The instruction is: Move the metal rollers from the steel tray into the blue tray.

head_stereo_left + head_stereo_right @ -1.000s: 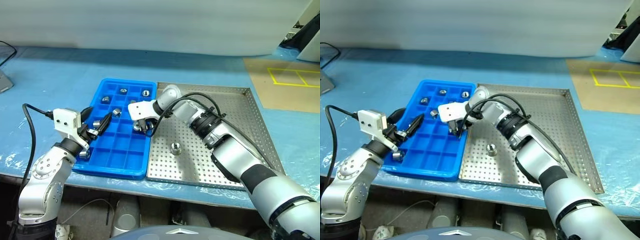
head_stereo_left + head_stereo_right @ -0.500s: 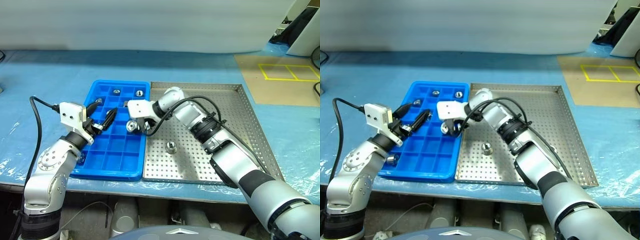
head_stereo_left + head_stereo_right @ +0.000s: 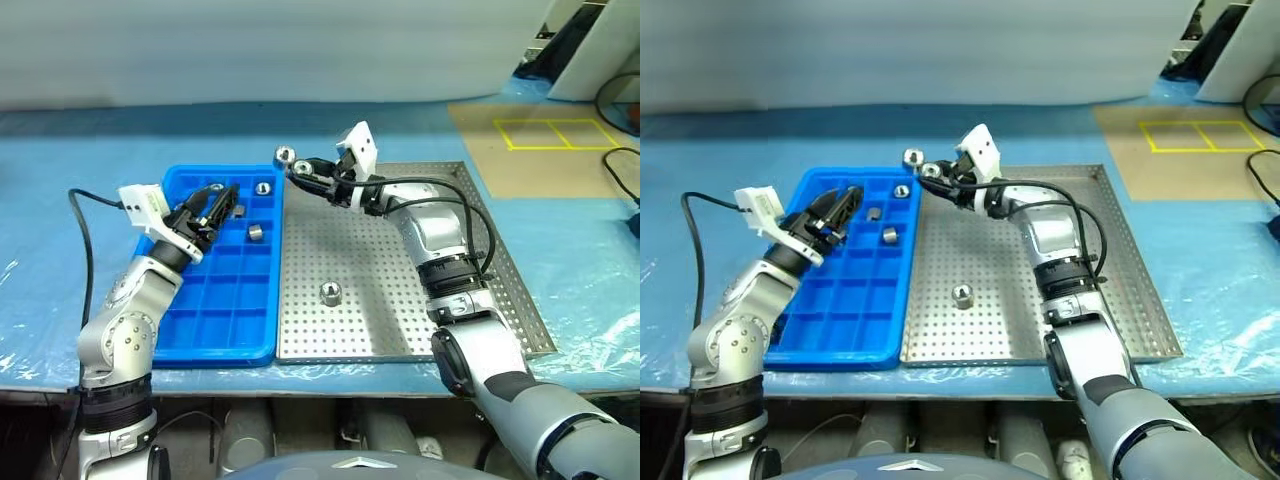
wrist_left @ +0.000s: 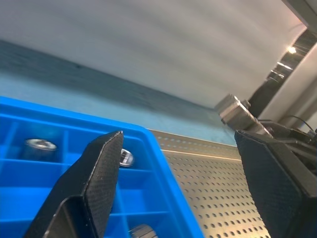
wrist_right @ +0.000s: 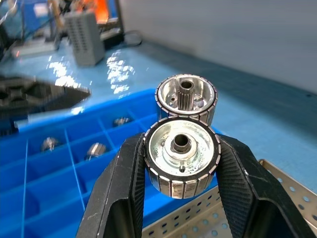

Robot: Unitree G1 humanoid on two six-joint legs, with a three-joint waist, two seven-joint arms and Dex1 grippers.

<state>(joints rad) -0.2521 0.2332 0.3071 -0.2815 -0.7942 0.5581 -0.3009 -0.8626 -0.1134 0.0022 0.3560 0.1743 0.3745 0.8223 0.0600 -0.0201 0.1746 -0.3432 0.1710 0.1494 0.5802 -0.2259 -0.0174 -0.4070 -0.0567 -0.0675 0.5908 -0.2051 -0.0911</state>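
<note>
2 claws are in play. The left claw [image 3: 222,197] hovers over the far compartments of the blue tray [image 3: 215,357], its fingers spread wide with nothing between them and touching nothing. It has edged toward the far end of the tray over the last second but has done no work.

At least 3 rollers [image 3: 255,232] already lie in separate compartments of that tray, most of them in its far half. The near half is almost bare.

The bigger change is on the right. A second ago the right claw [image 3: 300,168] was low at the blue tray's right edge with a roller in its fingers. Now it is lifted and turned roughly level, above the far end of the seam between the 2 trays. Nothing was dropped: the fingers are about half closed and clamp 1 roller [image 5: 182,156] by its ribbed sides. A 2nd roller [image 5: 186,96] sits right against the far side of the 1st. Whether it is stuck to the 1st or only perched there I cannot tell.

My reading is that the drop-off failed or was abandoned, so this load has yet to go into a compartment, and the extra roller could fall off on the way.

On the steel tray [image 3: 400,300], 1 roller [image 3: 329,293] stands alone in the near left part of the perforated floor, well apart from both claws.
</note>
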